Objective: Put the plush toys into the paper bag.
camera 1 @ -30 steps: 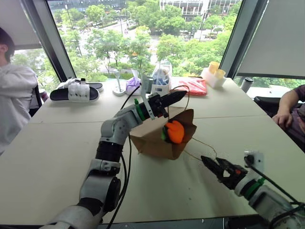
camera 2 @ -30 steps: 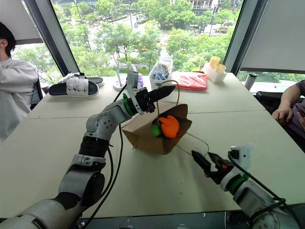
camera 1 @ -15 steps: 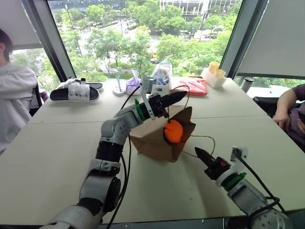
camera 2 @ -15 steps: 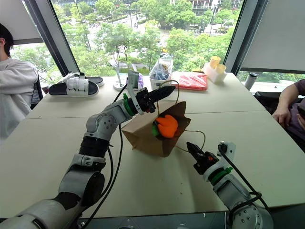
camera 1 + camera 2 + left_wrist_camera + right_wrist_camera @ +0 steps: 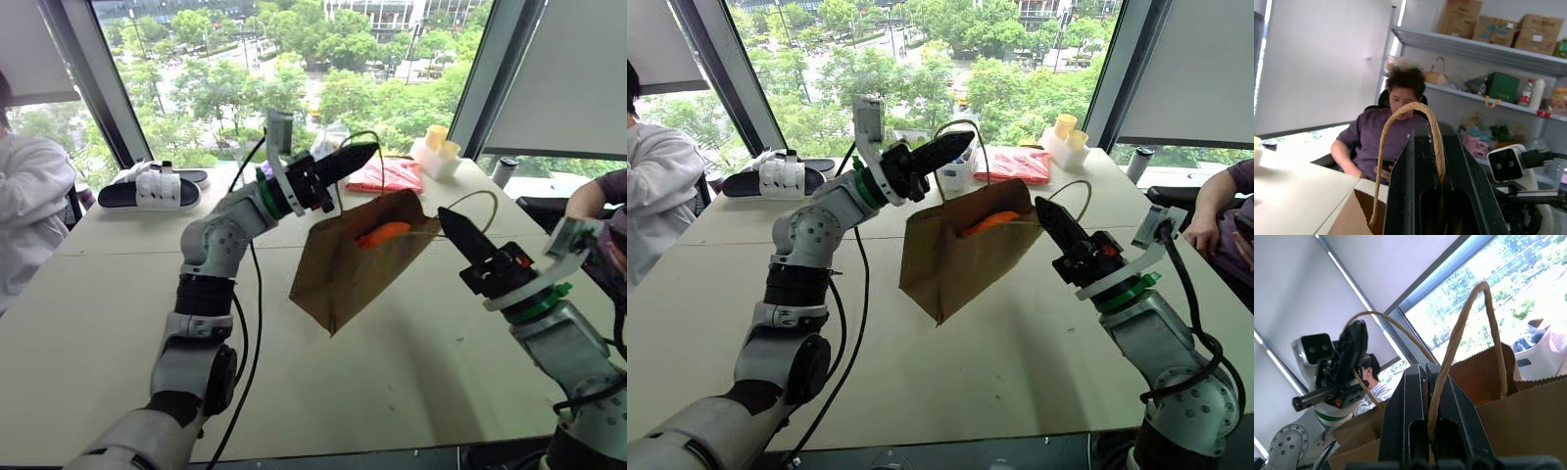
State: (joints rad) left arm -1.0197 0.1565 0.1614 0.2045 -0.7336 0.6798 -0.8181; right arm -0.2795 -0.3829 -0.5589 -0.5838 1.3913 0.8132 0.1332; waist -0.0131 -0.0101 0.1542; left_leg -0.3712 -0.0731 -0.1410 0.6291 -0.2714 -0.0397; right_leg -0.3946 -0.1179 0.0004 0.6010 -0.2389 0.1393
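The bag (image 5: 355, 257) is held up off the table (image 5: 98, 294), hung by its two twine handles between the grippers. The left gripper (image 5: 364, 154) is pressed together on one handle (image 5: 1400, 127), whose loop arches over its fingers (image 5: 1469, 186) in the left wrist view. The right gripper (image 5: 449, 221) is pinched shut on the other handle (image 5: 1459, 342), the twine running down into the seam between its fingers (image 5: 1411, 421).

The bag's open mouth lies between the two grippers, just below the left one and beside the right one, and its body hangs tilted, the bottom corner pointing down toward the table. The orange toy (image 5: 384, 233) is seen inside the mouth, just beside the right gripper's tip and below the left gripper. The green toy cannot be made out.

Beyond the left gripper, near the window, a red packet (image 5: 392, 176), yellow cups (image 5: 437, 149) and a clear bag (image 5: 955, 168) are seen on the table. Black sandals (image 5: 147, 188) lie well apart on that arm's outer side. A person's sleeve (image 5: 29, 211) is seen at the table's left edge, and a seated person (image 5: 1393, 132) in purple is seen past the right gripper.
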